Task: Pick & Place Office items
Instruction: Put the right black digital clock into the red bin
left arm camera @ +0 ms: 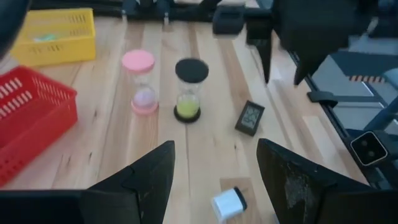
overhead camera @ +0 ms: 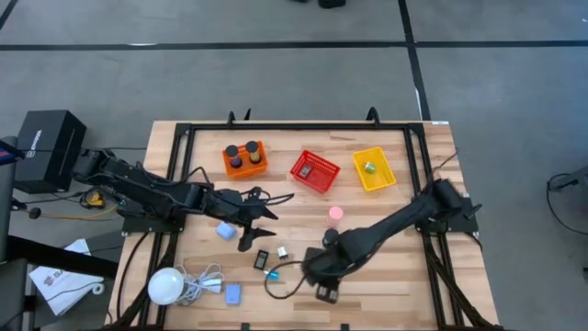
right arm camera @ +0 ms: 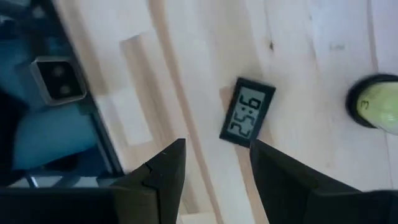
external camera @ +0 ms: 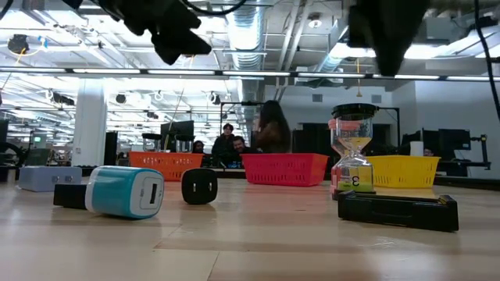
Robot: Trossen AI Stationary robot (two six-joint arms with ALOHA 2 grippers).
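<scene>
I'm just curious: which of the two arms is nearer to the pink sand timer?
The right. Its gripper hangs just below and slightly left of the pink sand timer in the high view; the left gripper sits farther off to the timer's left, across bare table.

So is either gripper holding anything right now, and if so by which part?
Nothing is held. The left gripper and right gripper both stand open and empty above the table.

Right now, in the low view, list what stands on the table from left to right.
Light-blue charger → small black cube → red basket → hourglass → yellow basket.
</scene>
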